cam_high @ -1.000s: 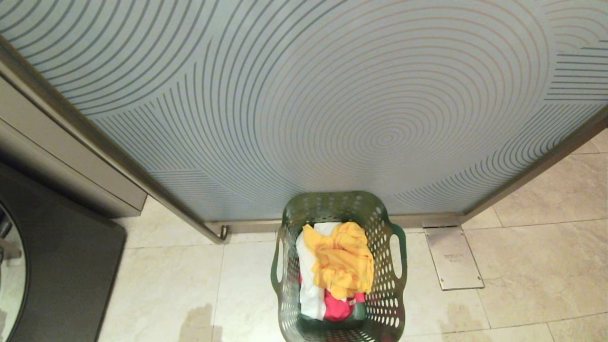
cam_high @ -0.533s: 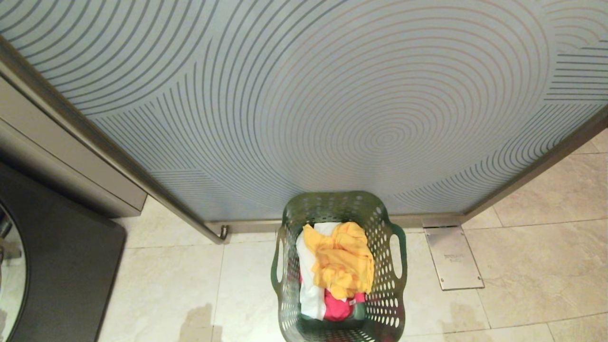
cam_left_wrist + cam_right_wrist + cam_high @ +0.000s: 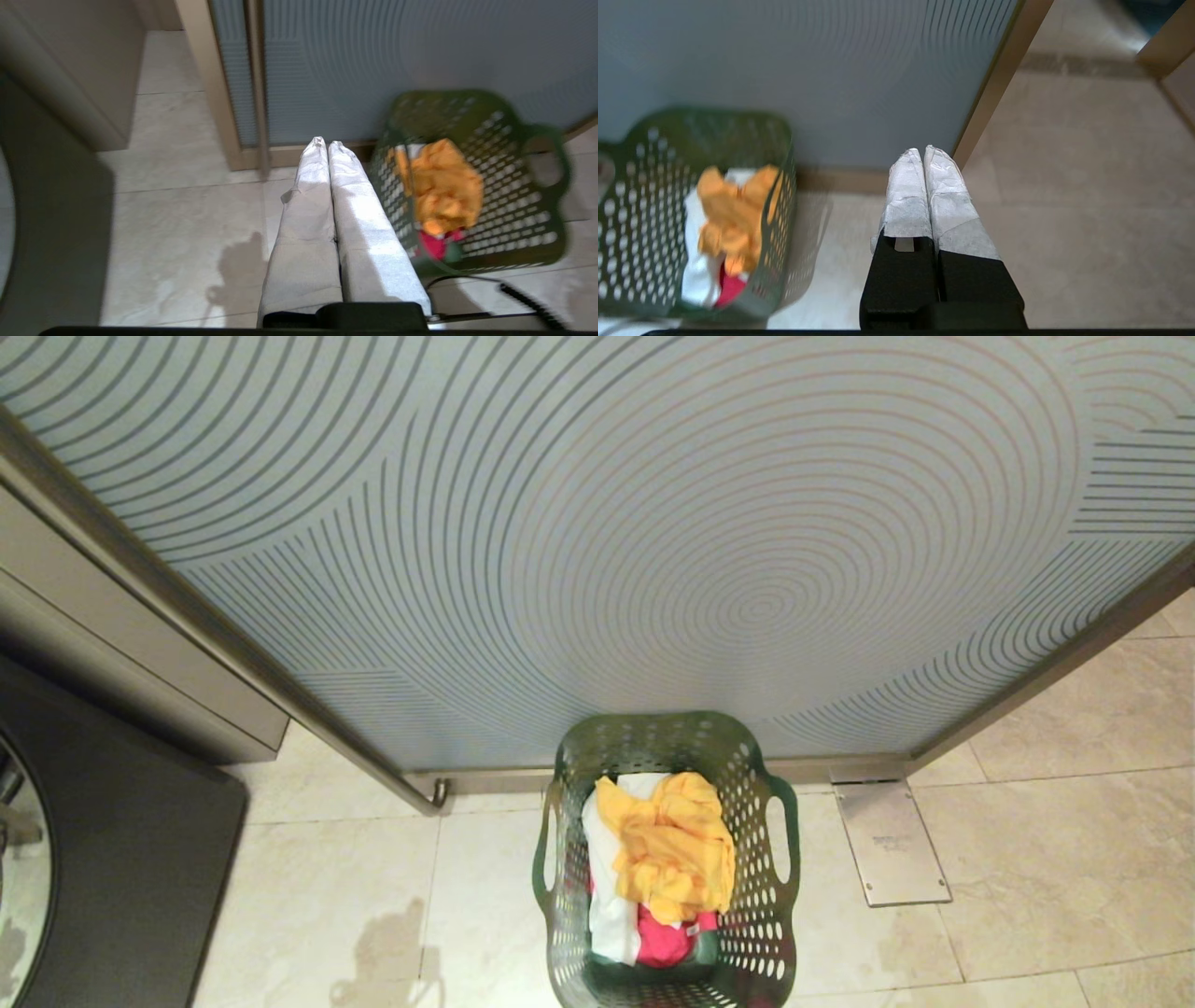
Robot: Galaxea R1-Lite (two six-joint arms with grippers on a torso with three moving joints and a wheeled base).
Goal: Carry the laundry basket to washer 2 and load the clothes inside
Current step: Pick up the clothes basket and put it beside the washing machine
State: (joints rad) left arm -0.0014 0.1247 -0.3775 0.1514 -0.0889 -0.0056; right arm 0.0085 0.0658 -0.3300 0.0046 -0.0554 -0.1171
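The laundry basket (image 3: 653,721), dark green and perforated, stands on the tiled floor against a frosted glass door. The clothes lie inside it: a mustard-yellow one (image 3: 672,849) on top, a white one (image 3: 607,896) and a pink-red one (image 3: 665,941). Neither arm shows in the head view. My left gripper (image 3: 326,142) is shut and empty above the floor, beside the basket (image 3: 514,205). My right gripper (image 3: 923,151) is shut and empty on the basket's (image 3: 626,196) other side. A dark grey machine front (image 3: 121,859) with a glass door edge sits far left; no label shows, so I cannot tell if it is washer 2.
The frosted glass door (image 3: 653,523) with ring pattern fills the view behind the basket, set in a bronze frame (image 3: 233,644). A metal floor plate (image 3: 892,845) lies right of the basket. A beige cabinet (image 3: 112,644) stands behind the dark machine.
A shadow on the floor tiles left of the basket has grown and crept up. The basket and clothes have not moved.
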